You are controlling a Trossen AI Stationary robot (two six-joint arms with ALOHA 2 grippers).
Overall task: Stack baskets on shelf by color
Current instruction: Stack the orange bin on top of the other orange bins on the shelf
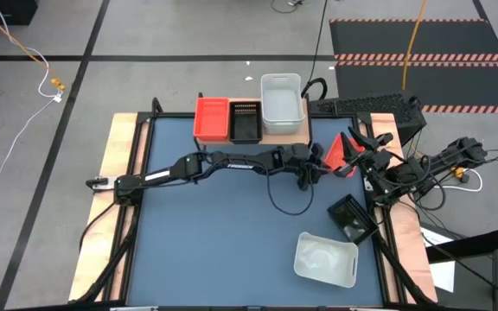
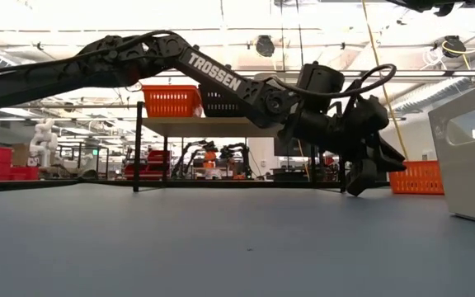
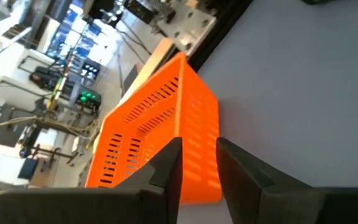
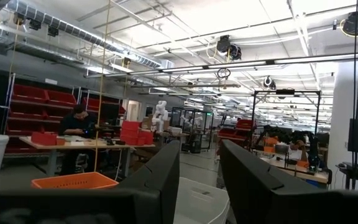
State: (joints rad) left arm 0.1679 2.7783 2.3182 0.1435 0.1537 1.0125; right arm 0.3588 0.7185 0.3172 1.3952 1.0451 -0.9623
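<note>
The shelf [image 1: 268,136] stands at the table's far edge, bearing a red basket [image 1: 212,119], a black basket [image 1: 245,121] and a white basket [image 1: 282,102]. Another red basket [image 3: 160,130] lies on the blue table near its right edge [image 1: 338,155]. My left gripper [image 3: 199,167] reaches across the table to it, open by a narrow gap, fingertips pointing nearly level just in front of the basket's wall [image 2: 359,183]. My right gripper [image 1: 354,138] hovers beside that basket, open [image 4: 201,174], looking level into the room. A black basket [image 1: 350,216] and a white basket [image 1: 325,259] rest on the table, near right. My left gripper stands with its fingers [image 3: 166,171] before the red basket's side wall [image 3: 201,134], nearly level and pointing toward the table's right. Whether the fingertips touch the wall I cannot tell, since they cover its lower part. The basket rests on the table.
The left arm [image 1: 232,161] spans the table's middle, with a cable loop [image 1: 288,203] below it. The right arm's cables [image 1: 422,173] crowd the right edge. The table top [image 1: 214,242] is bare at near left. A person sits at a bench [image 4: 76,124] far off.
</note>
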